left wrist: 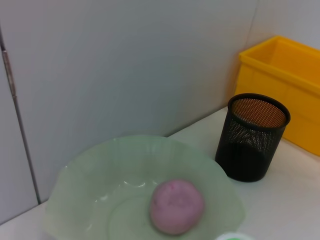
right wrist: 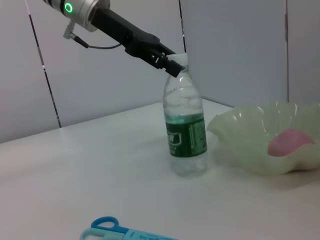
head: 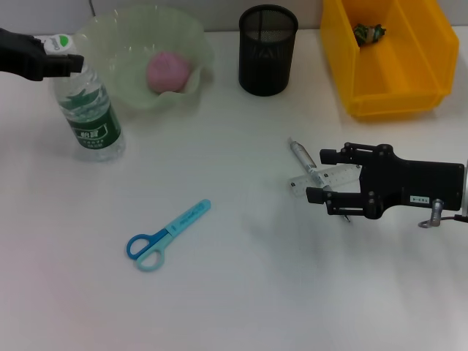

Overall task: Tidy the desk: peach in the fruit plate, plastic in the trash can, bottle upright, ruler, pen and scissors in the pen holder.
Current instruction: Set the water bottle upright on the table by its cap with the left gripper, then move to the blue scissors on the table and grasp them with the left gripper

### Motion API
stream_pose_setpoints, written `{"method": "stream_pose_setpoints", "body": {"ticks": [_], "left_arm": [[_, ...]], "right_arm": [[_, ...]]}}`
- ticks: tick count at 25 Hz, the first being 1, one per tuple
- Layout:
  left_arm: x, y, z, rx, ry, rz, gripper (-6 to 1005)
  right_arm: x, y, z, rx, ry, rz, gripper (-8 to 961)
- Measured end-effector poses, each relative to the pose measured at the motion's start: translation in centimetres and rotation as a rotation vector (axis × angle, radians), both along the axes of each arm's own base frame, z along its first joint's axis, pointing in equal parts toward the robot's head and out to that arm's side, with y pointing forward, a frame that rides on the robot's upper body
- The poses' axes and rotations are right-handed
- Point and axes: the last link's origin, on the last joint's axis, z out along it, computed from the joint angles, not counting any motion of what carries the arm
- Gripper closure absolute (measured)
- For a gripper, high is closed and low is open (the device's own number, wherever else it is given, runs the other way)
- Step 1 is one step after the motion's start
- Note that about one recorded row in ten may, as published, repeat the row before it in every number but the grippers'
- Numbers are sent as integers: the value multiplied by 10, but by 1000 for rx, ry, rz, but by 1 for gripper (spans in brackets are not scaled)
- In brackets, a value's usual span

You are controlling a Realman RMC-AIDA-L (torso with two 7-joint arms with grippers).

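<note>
Hovering w/ fingers spread over the ruler (head: 325, 179) and pen (head: 302, 156), the right gripper (head: 322, 175) sits well in front of the pen holder (head: 268, 50), toward the robot. Pen's long axis runs diagonally, its far end pointing roughly toward the holder; ruler lies across it, partly hidden under the gripper. Right arm is clearly nearer. Left gripper (head: 69, 64) pinches the bottle (head: 89, 110) cap, bottle upright beside the fruit plate (head: 110, 33), peach (head: 168, 71) inside. Scissors (head: 167, 235) lie nearer the robot, well apart from the holder.
</note>
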Motion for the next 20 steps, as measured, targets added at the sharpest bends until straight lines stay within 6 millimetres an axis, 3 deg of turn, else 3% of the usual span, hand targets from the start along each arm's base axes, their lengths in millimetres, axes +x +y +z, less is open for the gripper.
{"method": "stream_pose_setpoints", "body": {"ticks": [2, 8, 16, 20], "left_arm": [[0, 0, 0, -1, 0, -1, 534], [1, 0, 1, 3, 3, -6, 326], [4, -1, 2, -1, -5, -18, 208], [18, -1, 13, 25, -92, -69, 178]], "right_arm": [[0, 0, 0, 0, 0, 0, 194], [0, 0, 0, 1, 0, 0, 194], [0, 0, 0, 1, 1, -1, 195], [0, 0, 0, 1, 1, -3, 195]]}}
